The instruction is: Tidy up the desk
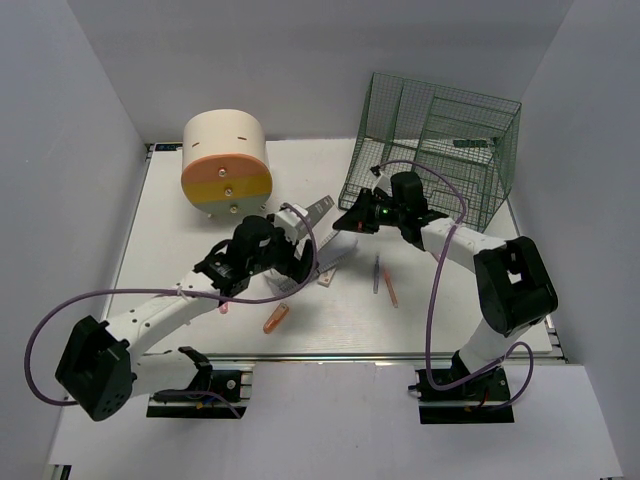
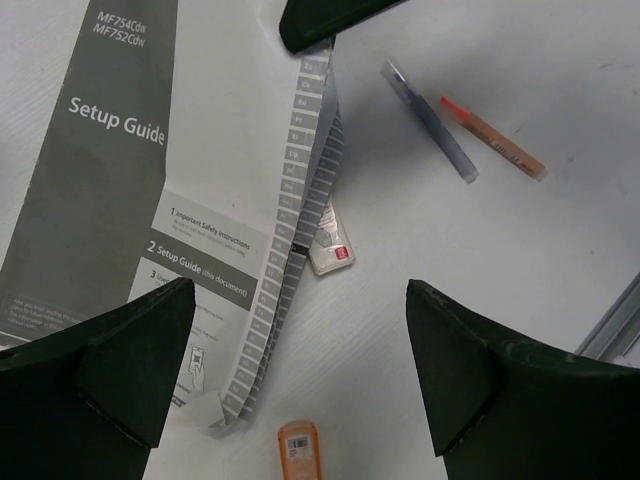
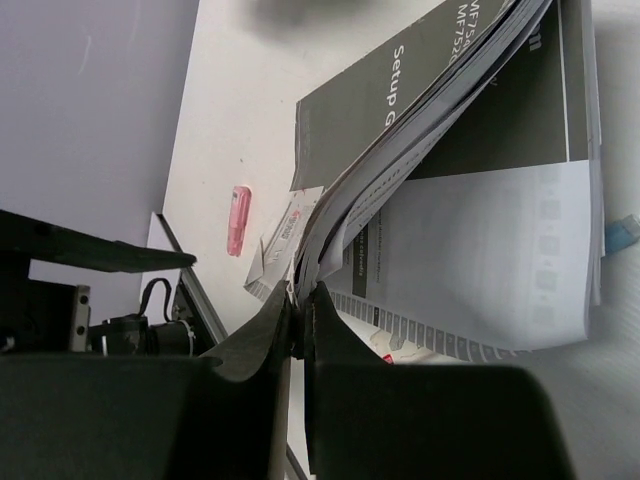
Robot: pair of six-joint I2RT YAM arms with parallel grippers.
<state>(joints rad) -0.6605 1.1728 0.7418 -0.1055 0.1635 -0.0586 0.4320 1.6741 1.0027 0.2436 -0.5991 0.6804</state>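
Black wedge-shaped fingers of the left gripper (image 2: 298, 295) frame our wrist view, jaws wide above the bench (image 1: 330, 330). We see it as a flat, smooth white rectangle filling the middle of the scene, with a metal rail on its near edge. On it a grey paper setup guide (image 2: 100, 180) fans open, and the right gripper (image 3: 300, 300) jaws pinch its thin pages. A slim purple pen (image 2: 440, 125) lies just right. A green wire rack (image 1: 440, 140) stands far right and a round cream-and-orange box (image 1: 225, 160) far left.

1. The drawer box (image 1: 226, 160) is set at the far left of the table (image 1: 340, 325), the wire rack (image 1: 440, 145) at the far right.
2. The booklet (image 2: 110, 180) is placed mid-table.
3. A pen (image 1: 376, 272) and a marker (image 1: 390, 290) are laid just beside each other, right of the booklet.
4. A small item (image 1: 276, 318) is set before the booklet.
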